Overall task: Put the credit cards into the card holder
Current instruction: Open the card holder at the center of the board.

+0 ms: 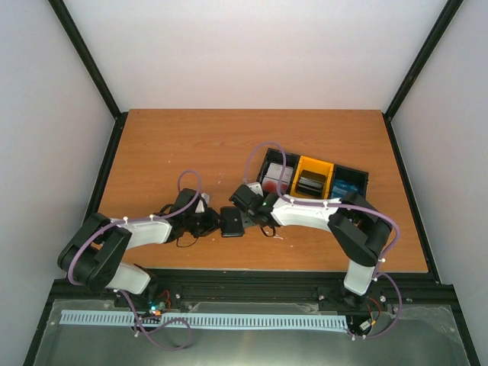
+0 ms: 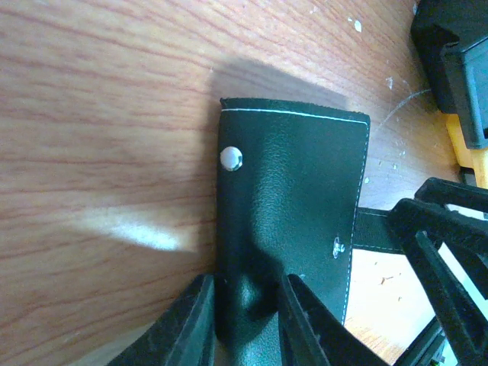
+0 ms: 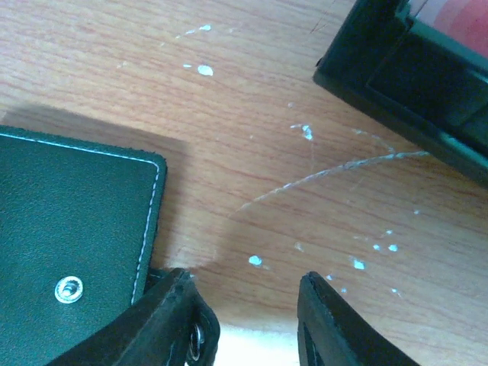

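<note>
Left gripper (image 2: 245, 324) jaws clenched on dark green stitched leather card holder (image 2: 293, 206), likely steadying it on wooden worktop (image 2: 91, 114); right gripper (image 3: 248, 320) jaws released beside it, probably to open flap

The top external camera looks down from high behind the near edge of the brown wooden table (image 1: 191, 145), seeing all of it. Both wrist cameras sit close above it, sharing the dark green stitched leather card holder (image 2: 290, 213): centred for the left, at eight o'clock for the right.
</note>
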Controlling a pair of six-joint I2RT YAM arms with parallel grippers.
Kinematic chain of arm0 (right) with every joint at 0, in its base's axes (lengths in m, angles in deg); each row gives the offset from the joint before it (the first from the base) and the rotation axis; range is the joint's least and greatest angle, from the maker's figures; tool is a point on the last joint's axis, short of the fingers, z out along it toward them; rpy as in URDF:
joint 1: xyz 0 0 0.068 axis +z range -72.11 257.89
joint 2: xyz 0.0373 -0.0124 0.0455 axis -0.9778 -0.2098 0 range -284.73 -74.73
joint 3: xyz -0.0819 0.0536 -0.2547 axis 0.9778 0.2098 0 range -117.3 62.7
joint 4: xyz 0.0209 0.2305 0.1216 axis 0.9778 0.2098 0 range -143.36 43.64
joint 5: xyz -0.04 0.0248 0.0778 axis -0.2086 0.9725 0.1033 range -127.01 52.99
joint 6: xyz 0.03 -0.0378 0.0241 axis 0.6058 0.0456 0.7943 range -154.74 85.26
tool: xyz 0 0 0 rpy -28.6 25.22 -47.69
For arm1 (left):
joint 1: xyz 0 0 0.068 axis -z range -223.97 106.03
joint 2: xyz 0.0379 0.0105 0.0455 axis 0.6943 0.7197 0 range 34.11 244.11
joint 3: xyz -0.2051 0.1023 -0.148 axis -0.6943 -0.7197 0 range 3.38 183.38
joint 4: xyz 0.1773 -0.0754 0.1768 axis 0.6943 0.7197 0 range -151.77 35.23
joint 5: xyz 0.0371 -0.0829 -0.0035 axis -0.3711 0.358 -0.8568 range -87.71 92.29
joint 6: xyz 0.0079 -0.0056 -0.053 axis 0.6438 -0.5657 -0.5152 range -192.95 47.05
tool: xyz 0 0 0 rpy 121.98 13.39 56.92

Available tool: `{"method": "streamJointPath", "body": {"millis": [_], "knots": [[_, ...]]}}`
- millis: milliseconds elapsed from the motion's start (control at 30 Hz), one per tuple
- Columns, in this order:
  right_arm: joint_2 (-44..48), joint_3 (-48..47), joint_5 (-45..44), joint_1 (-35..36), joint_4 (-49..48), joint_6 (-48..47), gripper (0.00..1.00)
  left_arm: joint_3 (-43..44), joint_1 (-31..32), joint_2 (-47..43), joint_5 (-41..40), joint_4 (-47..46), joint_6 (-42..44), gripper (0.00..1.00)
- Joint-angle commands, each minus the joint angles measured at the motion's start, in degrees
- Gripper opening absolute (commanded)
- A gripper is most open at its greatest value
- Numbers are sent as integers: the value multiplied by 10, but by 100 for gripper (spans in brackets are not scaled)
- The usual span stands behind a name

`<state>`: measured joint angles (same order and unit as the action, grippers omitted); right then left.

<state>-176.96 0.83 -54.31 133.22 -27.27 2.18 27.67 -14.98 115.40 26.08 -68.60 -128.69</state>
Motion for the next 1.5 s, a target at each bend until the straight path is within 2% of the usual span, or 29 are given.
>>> {"method": "streamJointPath", "body": {"millis": [0, 133, 300, 400, 467, 567, 633, 733, 867, 967, 1233, 1367, 1467], "knots": [[-10, 4, 31, 4, -16, 3, 39, 7, -2, 2, -3, 7, 14, 25], [-5, 19, 53, 3, -38, 10, 40, 3, -2, -2, -3, 4, 12, 25], [-15, 24, 76, 1, -55, 12, 30, 1, -1, -3, 0, 0, 11, 26], [-17, 25, 78, 1, -57, 12, 16, -1, -1, -10, -1, -2, 10, 28], [-4, 27, 75, 0, -59, 11, 4, -3, -1, -20, -5, 1, 11, 35], [29, 29, 82, 0, -55, 14, 3, 0, -1, -42, -28, 21, 14, 52], [58, 35, 86, 0, -51, 25, 3, 10, -1, -61, -78, 56, 13, 65], [84, 43, 97, -1, -43, 35, 3, 18, -1, -90, -136, 96, 18, 76], [109, 45, 121, -1, -40, 38, 3, 19, -1, -118, -74, 59, 47, 84], [121, 40, 123, -1, -32, 39, 3, 20, -1, -123, -28, 35, 55, 88], [127, 35, 129, -2, -36, 32, 3, 6, -1, -119, 48, -20, 72, 89], [140, 34, 125, -1, -37, 27, 3, 29, -1, -83, 82, -2, 110, 92], [148, 34, 121, -1, -38, 27, 3, 40, -1, -65, 76, 28, 121, 93]]}}
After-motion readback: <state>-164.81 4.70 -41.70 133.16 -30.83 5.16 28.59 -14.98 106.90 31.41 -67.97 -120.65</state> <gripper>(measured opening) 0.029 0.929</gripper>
